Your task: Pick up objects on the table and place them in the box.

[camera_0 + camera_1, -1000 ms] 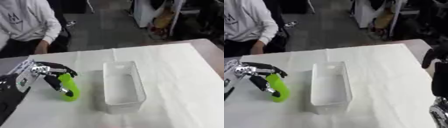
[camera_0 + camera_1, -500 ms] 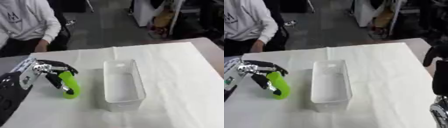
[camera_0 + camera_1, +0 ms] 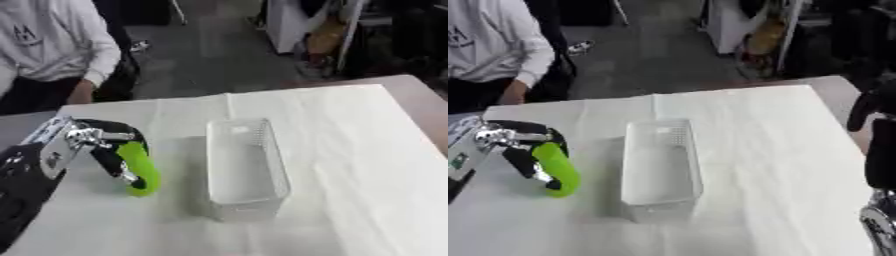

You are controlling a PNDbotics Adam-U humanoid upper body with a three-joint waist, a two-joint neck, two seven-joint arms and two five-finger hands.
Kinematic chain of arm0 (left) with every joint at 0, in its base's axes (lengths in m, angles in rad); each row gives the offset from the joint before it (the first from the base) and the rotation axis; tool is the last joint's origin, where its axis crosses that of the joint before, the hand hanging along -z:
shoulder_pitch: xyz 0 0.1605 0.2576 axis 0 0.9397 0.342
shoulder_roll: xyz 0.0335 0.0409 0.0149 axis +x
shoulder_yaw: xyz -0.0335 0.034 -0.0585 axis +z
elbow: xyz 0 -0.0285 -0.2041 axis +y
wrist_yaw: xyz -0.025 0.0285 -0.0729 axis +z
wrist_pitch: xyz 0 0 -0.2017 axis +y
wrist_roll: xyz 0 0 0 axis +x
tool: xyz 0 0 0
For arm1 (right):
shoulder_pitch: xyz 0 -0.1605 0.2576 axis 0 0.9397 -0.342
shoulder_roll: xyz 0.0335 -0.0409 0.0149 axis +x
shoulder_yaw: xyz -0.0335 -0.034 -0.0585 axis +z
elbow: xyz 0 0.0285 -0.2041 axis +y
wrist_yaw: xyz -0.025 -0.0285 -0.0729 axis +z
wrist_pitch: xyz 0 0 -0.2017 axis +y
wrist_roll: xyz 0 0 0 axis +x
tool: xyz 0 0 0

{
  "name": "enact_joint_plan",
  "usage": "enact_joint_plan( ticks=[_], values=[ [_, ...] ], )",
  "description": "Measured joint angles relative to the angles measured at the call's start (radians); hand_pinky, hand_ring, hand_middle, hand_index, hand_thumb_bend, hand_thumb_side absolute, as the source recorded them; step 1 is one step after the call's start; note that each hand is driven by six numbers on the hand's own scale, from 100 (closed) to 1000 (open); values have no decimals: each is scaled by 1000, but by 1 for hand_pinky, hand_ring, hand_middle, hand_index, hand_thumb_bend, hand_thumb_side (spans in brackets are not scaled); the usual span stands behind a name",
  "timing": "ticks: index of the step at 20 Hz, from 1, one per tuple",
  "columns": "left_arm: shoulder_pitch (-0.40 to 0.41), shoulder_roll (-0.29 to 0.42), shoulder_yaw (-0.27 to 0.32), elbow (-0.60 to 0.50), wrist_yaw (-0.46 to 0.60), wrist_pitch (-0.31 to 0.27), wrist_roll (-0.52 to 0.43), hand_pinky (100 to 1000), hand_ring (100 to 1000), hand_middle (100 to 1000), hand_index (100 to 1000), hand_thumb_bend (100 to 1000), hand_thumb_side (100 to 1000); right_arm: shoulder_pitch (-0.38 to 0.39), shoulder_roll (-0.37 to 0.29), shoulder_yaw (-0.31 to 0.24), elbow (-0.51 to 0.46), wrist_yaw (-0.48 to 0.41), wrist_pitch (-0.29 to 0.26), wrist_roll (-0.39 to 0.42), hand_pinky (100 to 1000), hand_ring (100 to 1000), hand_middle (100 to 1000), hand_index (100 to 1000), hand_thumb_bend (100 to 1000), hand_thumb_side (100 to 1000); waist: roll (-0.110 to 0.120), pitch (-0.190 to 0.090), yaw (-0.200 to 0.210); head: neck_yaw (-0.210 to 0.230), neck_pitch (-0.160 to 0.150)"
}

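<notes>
A bright green, rounded oblong object (image 3: pixel 140 167) is at the left of the table, tilted, with the fingers and thumb of my left hand (image 3: pixel 87 140) curled round it. Whether it still touches the cloth I cannot tell. Just to its right stands the white plastic box (image 3: pixel 249 207), long and narrow, with nothing visible inside. My right hand (image 3: pixel 878 150) shows only as a dark shape at the right edge of the right eye view, well away from the box.
A white cloth (image 3: pixel 350 150) covers the table, with bare brown tabletop (image 3: pixel 429 105) at the far right. The cloth's far edge (image 3: pixel 262 92) runs just behind the box.
My left hand has closed further round the green object. The box and the right arm have stayed put.
</notes>
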Motion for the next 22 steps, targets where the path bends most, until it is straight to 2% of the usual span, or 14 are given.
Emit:
enact_joint_plan(
  ticks=[1, 2, 3, 4, 6, 7, 8, 9, 11, 13, 15, 17, 19, 22],
  values=[
    [0, -2, 1, 2, -3, 0, 0, 262, 483, 734, 709, 559, 511, 0, 0, 0, 0, 0, 0, 0, 267, 451, 535, 582, 100, 420, 0, 0, 0, 1, 0],
    [-1, -3, 4, 3, -4, -1, 1, 268, 489, 740, 715, 565, 512, 0, 0, 0, 0, 0, 0, 0, 267, 451, 535, 582, 100, 420, 0, 0, 0, 1, 0],
    [-1, -3, 6, 3, -4, -1, 1, 228, 457, 696, 680, 519, 511, 0, 0, 0, 0, 0, 0, 0, 267, 451, 535, 583, 100, 421, 0, 0, 0, 1, 0],
    [-1, -4, 7, 6, -5, -2, 2, 228, 457, 696, 675, 513, 511, 0, 0, 0, 0, 0, 0, 0, 267, 451, 535, 583, 100, 421, 0, 0, 0, 1, 1],
    [-2, -4, 8, 8, -6, -4, 4, 180, 427, 652, 634, 439, 511, 0, 0, 0, 0, 0, 0, 0, 267, 451, 535, 582, 100, 420, 0, 0, 0, 1, 1],
    [-2, -4, 10, 9, -6, -4, 4, 129, 386, 602, 592, 383, 523, 0, 0, 0, 0, -1, 0, 0, 267, 451, 535, 582, 100, 421, 0, 0, 0, 1, 1],
    [-2, -6, 12, 9, -6, -6, 6, 133, 389, 606, 595, 333, 540, 0, 0, 0, 0, -1, 0, 0, 267, 451, 535, 582, 100, 420, 0, 0, 0, 1, 1],
    [-2, -6, 13, 10, -6, -8, 8, 100, 348, 561, 560, 264, 571, 0, 0, 0, 0, -1, 0, 0, 267, 451, 535, 582, 100, 421, 0, 0, 0, 1, 1],
    [-2, -6, 13, 12, -6, -11, 11, 100, 298, 512, 526, 120, 639, 0, 0, 0, 0, -1, 0, 0, 267, 451, 535, 582, 100, 421, 0, 0, 0, 1, 4],
    [-2, -6, 15, 15, -5, -14, 14, 100, 243, 458, 476, 100, 726, 0, 0, 0, 0, -1, 0, 0, 267, 451, 535, 582, 100, 421, 0, 0, 0, 1, 8],
    [-1, -6, 18, 15, -3, -19, 20, 100, 205, 419, 445, 100, 719, 0, 0, 0, 0, -1, 0, 0, 267, 451, 534, 582, 100, 421, 0, 0, 0, 1, 9],
    [1, -6, 19, 15, -2, -22, 31, 100, 100, 331, 416, 100, 715, 0, 0, 0, 0, -1, 0, 0, 267, 451, 533, 582, 100, 422, 0, 0, 1, 1, 9],
    [2, -6, 19, 14, 1, -23, 45, 100, 100, 257, 399, 100, 703, 0, 0, 0, 0, -1, 0, 0, 266, 451, 533, 582, 100, 422, 0, 0, 2, 1, 9],
    [10, -6, 19, 6, 7, -23, 73, 100, 100, 198, 382, 100, 686, 0, 0, 0, 0, -1, 0, 0, 266, 451, 533, 582, 100, 422, 0, 0, 4, 1, 9]
  ],
)
